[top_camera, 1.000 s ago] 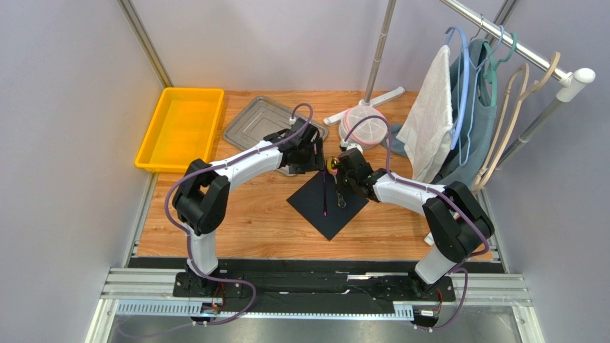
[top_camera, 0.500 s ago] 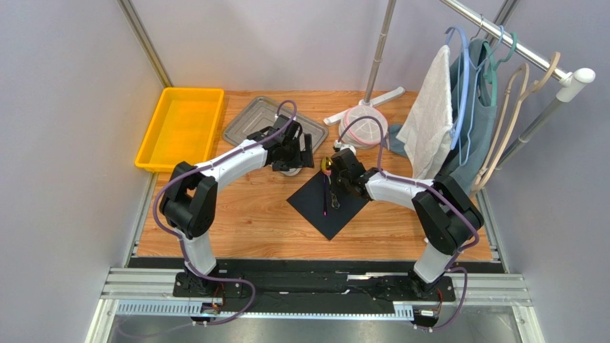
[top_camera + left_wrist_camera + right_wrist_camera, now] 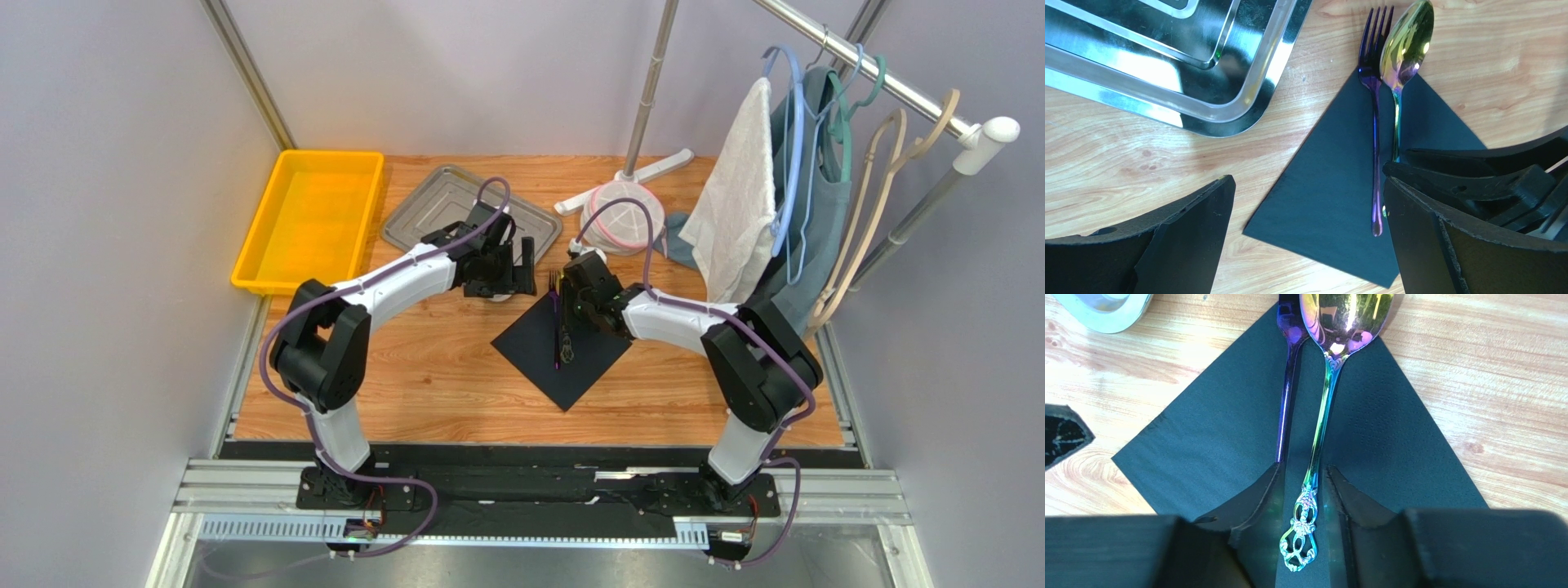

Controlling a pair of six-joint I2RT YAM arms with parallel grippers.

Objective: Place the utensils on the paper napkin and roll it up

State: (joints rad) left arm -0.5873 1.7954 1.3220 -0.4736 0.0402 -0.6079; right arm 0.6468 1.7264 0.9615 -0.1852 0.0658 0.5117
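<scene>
Moved since a second ago: right gripper (image 3: 574, 306), then higher with the gold bowl of the spoon (image 3: 1343, 318) plain from above, now low over the far corner of the napkin (image 3: 583, 374); left gripper (image 3: 521, 270) drawn back toward the tray (image 3: 1198, 73). Napkin and fork (image 3: 1375, 128) we find unshifted.

Napkin: black square, flat, not yet rolled, set as a diamond on the table (image 3: 417, 368), one corner pointing far, one near.

Fork: purple, laid along the far-near diagonal, tines past the far corner on bare wood.

Spoon: close beside the fork on its right, parallel to it. The bowl is likewise off the far corner, and the ornate handle end is on the napkin.

Right gripper: jaws a little apart, straddling the spoon handle, a dark gap on either side. We judge the spoon let go and resting on the paper.

Left gripper: jaws wide apart, holding nothing, just off the napkin's far-left edge.

Relation for the roll: both utensils share one diagonal as long axis, so we judge the roll must run crosswise, from a side corner over them. The left corner lies nearer the free left gripper. The right gripper is already over the sheet and could pin it.
</scene>
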